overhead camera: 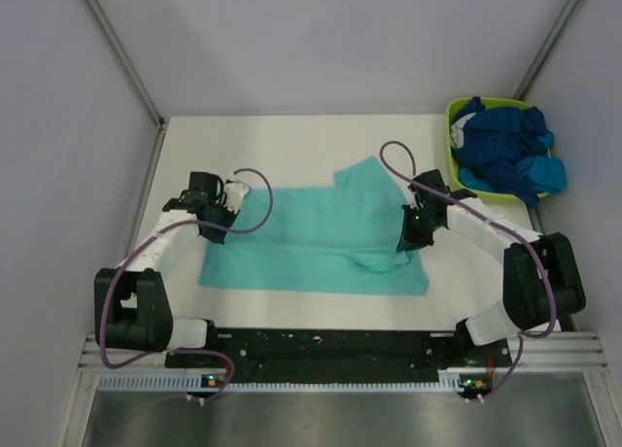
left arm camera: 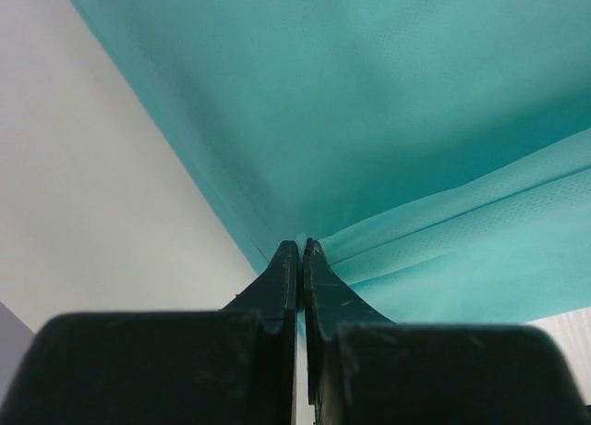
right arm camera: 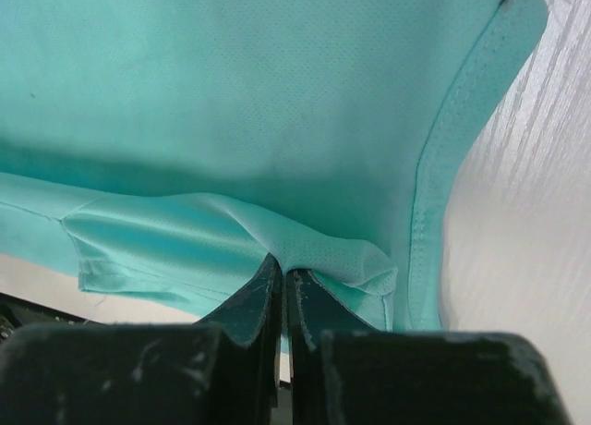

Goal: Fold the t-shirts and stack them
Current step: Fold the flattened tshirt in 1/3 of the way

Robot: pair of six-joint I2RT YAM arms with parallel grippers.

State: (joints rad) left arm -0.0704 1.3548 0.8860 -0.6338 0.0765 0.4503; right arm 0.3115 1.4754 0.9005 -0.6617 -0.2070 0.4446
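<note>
From above, the mint t-shirt (overhead camera: 311,243) lay spread out in the middle of the white table (overhead camera: 292,146). One sleeve stuck out toward the far side. The left claw (overhead camera: 222,214) was at the shirt's left edge. The right claw (overhead camera: 413,235) was on the shirt near its right end. At the far right sat a green tub (overhead camera: 453,136). The blue t-shirts (overhead camera: 505,155) were bunched up inside it, not folded.

In the left wrist view, the left claw's two fingers (left arm camera: 277,282) were squeezed together. The edge of the mint t-shirt was pinched at their tips. Long folds ran through the cloth toward the right, and bare table showed on the left.

In the right wrist view, the right claw's fingers (right arm camera: 259,296) were squeezed together too. A little bump of mint cloth was caught between the tips, close to a stitched hem. Bare table showed on the right.

I think the job was only at its start. The mint t-shirt did not look folded up yet, though both claws had hold of it and were already folding it over. There was no pile of folded shirts anywhere. What was left was finishing the mint one, then taking each blue one out of the tub, folding it, and stacking them all.
</note>
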